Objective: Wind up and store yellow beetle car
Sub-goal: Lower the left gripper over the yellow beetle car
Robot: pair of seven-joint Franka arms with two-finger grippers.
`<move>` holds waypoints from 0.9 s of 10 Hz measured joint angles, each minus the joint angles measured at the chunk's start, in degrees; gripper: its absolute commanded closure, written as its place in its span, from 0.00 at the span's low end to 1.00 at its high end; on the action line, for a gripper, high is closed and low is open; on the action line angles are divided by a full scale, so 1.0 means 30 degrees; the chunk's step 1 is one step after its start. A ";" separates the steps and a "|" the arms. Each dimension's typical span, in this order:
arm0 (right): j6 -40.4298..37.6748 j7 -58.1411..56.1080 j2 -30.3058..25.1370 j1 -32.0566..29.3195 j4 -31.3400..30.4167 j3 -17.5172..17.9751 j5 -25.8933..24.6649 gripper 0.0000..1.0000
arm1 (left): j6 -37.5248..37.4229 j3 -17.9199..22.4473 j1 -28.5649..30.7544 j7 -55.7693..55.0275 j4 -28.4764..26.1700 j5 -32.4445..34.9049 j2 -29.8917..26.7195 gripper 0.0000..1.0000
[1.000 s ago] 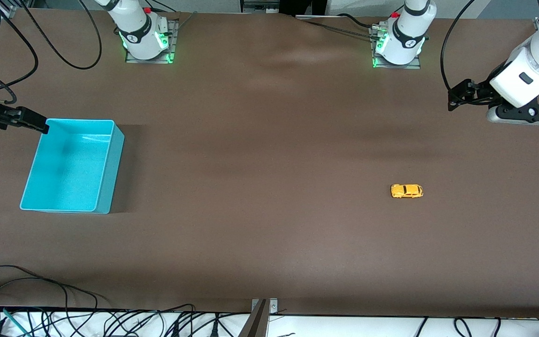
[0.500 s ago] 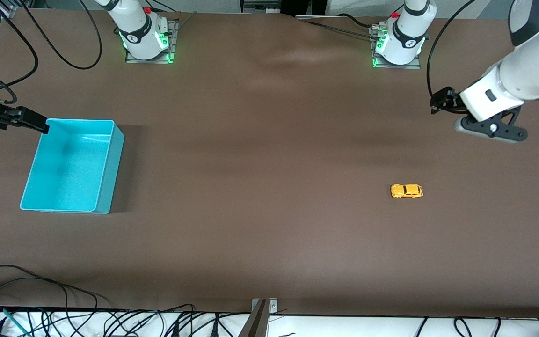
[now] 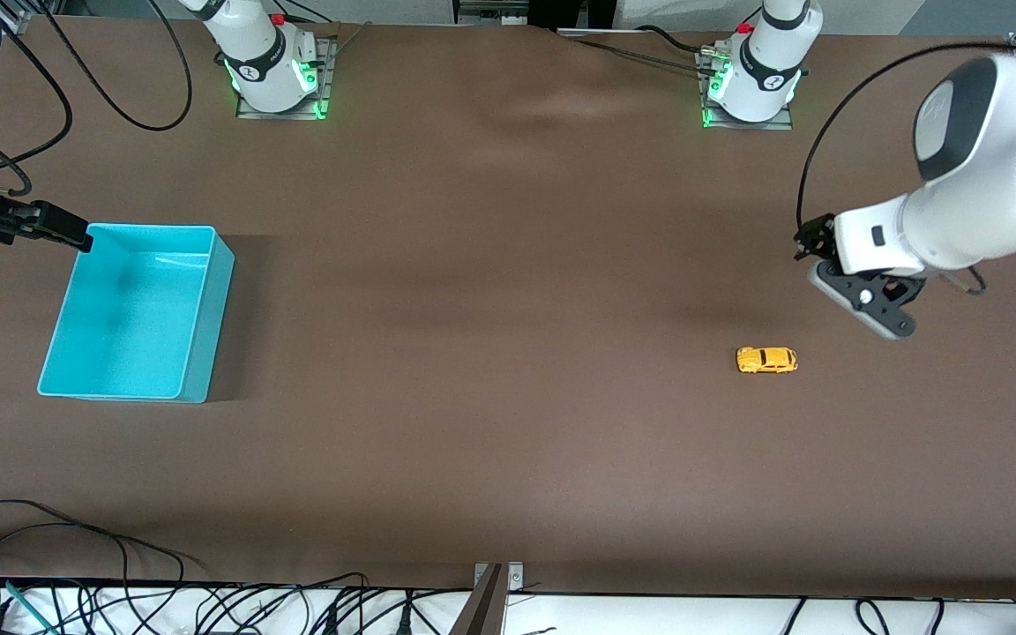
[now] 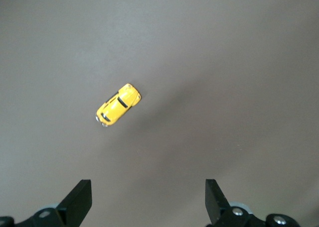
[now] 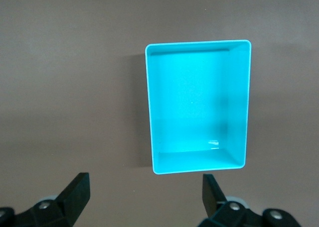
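The yellow beetle car [image 3: 766, 360] stands alone on the brown table toward the left arm's end; it also shows in the left wrist view [image 4: 118, 104]. My left gripper [image 3: 806, 240] hangs above the table a little way from the car, open and empty, its fingers wide apart in the left wrist view [image 4: 148, 197]. The turquoise bin [image 3: 133, 309] stands empty toward the right arm's end. My right gripper [image 3: 67, 231] waits by the bin's corner, open and empty [image 5: 144, 192], with the bin [image 5: 198, 107] well below its fingertips.
Both arm bases [image 3: 274, 70] [image 3: 753, 75] stand along the table's edge farthest from the front camera. Loose cables [image 3: 58, 564] lie at the edge nearest that camera. A clamp [image 3: 490, 586] sits at the middle of that edge.
My left arm has swung in from the table's end and come down toward the yellow car. The right arm, the bin and the car have not moved.
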 measured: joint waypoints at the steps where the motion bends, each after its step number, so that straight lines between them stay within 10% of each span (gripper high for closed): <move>1: -0.0001 0.0000 -0.0001 0.0000 0.0001 0.0000 0.0094 0.00 | 0.0786 0.0016 0.0027 0.1701 -0.0068 0.0004 0.0781 0.00; 9: -0.0058 -0.0007 0.0021 0.0028 -0.0009 0.0099 0.0146 0.00 | 0.9863 0.0121 0.1250 1.4900 -0.3227 0.0081 0.5336 0.00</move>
